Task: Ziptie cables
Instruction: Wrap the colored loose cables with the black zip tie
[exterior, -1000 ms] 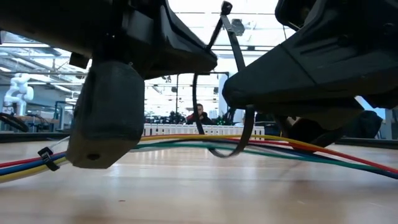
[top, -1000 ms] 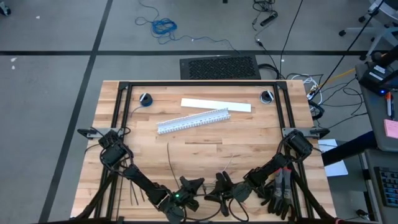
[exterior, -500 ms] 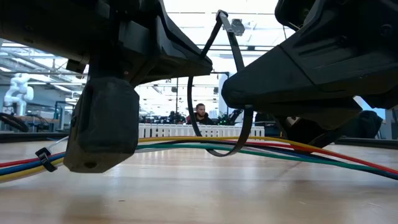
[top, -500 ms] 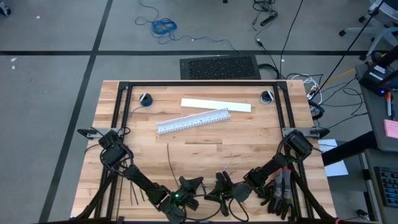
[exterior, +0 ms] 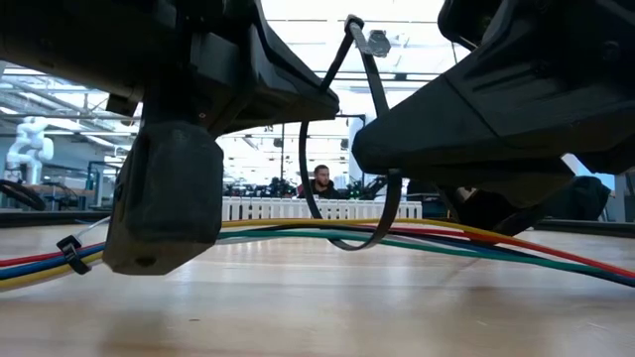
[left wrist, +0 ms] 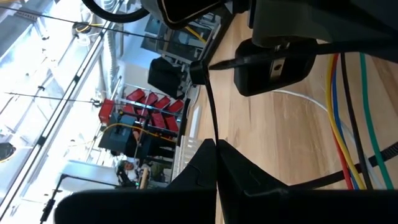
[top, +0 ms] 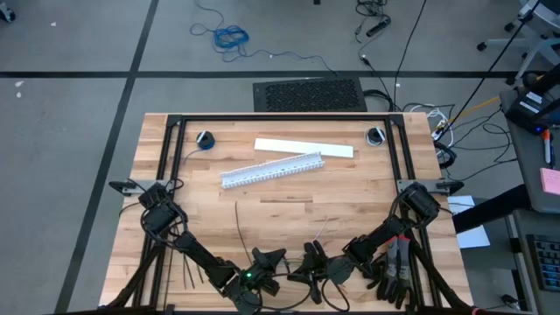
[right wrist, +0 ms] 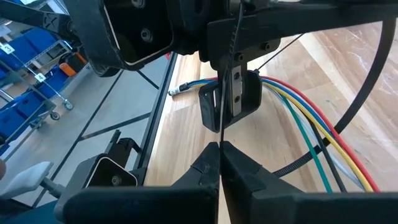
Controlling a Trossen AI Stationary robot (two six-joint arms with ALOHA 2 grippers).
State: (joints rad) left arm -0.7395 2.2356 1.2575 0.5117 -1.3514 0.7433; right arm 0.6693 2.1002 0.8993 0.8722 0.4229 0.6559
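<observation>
Count: 2 dark two-finger grippers (top: 267, 262) (top: 312, 260), 1 white slotted plastic duct (top: 271, 170), 1 flat white strip (top: 304, 148), 2 round black table fittings (top: 205, 138) (top: 375, 136)

The cables (exterior: 298, 230) are laid across the table (exterior: 317, 307) beneath both arms, looped by a ziptie (exterior: 342, 213).

Wooden butcher-block table (top: 350, 188), bordered by a black frame. On it: a flat white strip (top: 304, 148) near the far edge, a white slotted duct (top: 271, 170) just beside it, and a loose thin black ziptie (top: 239, 226) nearer the front. Coloured cables (exterior: 476, 241) lie along the front edge, one black ziptie (exterior: 71, 252) already around them.
</observation>
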